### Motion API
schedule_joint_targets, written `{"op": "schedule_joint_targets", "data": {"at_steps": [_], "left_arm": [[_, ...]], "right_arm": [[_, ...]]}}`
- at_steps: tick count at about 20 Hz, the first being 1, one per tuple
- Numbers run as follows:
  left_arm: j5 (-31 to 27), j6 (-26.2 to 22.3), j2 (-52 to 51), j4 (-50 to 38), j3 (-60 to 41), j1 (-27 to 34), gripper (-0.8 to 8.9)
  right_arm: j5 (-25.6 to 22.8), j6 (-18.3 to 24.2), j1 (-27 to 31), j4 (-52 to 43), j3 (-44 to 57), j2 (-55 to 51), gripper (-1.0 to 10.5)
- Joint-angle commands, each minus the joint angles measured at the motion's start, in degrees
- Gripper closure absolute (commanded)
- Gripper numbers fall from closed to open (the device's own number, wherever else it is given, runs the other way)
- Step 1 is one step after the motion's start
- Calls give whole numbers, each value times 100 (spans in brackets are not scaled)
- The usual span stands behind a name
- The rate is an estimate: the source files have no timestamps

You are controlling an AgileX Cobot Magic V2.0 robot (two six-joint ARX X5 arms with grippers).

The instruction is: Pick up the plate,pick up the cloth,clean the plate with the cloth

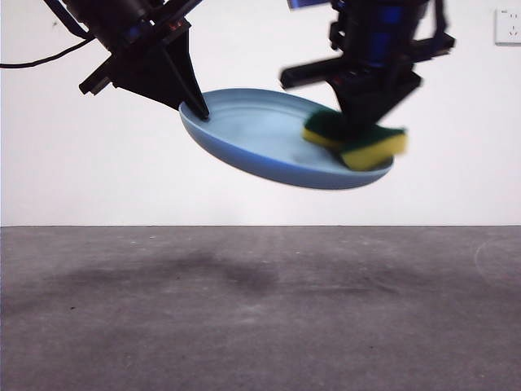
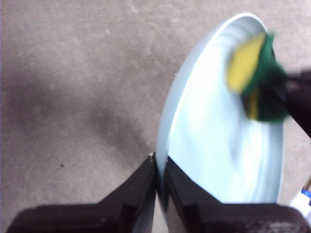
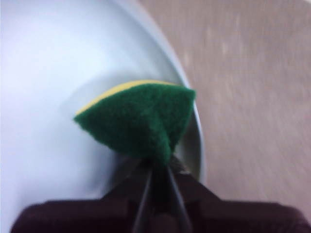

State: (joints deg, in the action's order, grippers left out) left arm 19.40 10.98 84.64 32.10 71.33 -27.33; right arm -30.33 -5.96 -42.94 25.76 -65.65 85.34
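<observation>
Plate (image 1: pixel 260 138) held aloft at upper centre of the front view, tilted; left gripper (image 2: pixel 159 172) clamped on its rim. Right gripper (image 3: pixel 156 170) pinches the cloth (image 1: pixel 356 138) against the plate's right side — wipe lightly, sweep inward, avoid levering the plate loose.

No legible text, label, brand, number or sign was present in any of the three views. The white wall plate (image 1: pixel 508 26) at the upper right of the front view carried only small dark marks, too small to be read as characters. The blue plate (image 1: pixel 260 134), the sponge (image 1: pixel 358 140) and the grey table (image 1: pixel 260 309) bore no print. The black arm housings at the top of the front view showed no readable marking.
</observation>
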Motion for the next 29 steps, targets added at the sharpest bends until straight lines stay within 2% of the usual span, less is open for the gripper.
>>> {"op": "schedule_joint_targets", "data": {"at_steps": [1, 5, 6, 8, 11, 12, 15, 18, 21, 23, 29], "left_arm": [[603, -278, -39, -11, 9, -44, 822], [487, -601, -39, 59, 9, -44, 822], [310, -706, -39, 109, 7, -44, 822], [-192, -909, -37, 232, 7, -42, 822], [-1283, -1257, -20, 372, -7, -15, 822], [-1491, -1276, 7, 393, -7, 22, 822], [-1534, -1274, 192, 393, -7, 317, 822], [-1526, -1276, 636, 378, -7, 599, 822], [-1530, -1276, 1244, 297, -7, 782, 822], [-1528, -1276, 1517, 243, -7, 848, 822], [-1637, -1272, 2188, 247, -7, 944, 811]], "right_arm": [[520, 9, 22, -837, 74, 76, 962], [1886, 116, 22, -1379, 74, 50, 962], [2138, 118, 22, -1384, 72, -4, 962], [2286, 114, 22, -1368, 72, -116, 962], [2280, 114, 22, -1276, 72, -461, 962], [2275, 114, 22, -1226, 72, -634, 962], [2192, 162, 24, -968, 72, -1266, 962], [1685, 164, 24, -544, 72, -1862, 962], [1458, 170, 31, -31, 72, -2299, 962], [1397, 175, 70, 179, 72, -2428, 962], [778, 177, 85, 706, 72, -2590, 962]]}}
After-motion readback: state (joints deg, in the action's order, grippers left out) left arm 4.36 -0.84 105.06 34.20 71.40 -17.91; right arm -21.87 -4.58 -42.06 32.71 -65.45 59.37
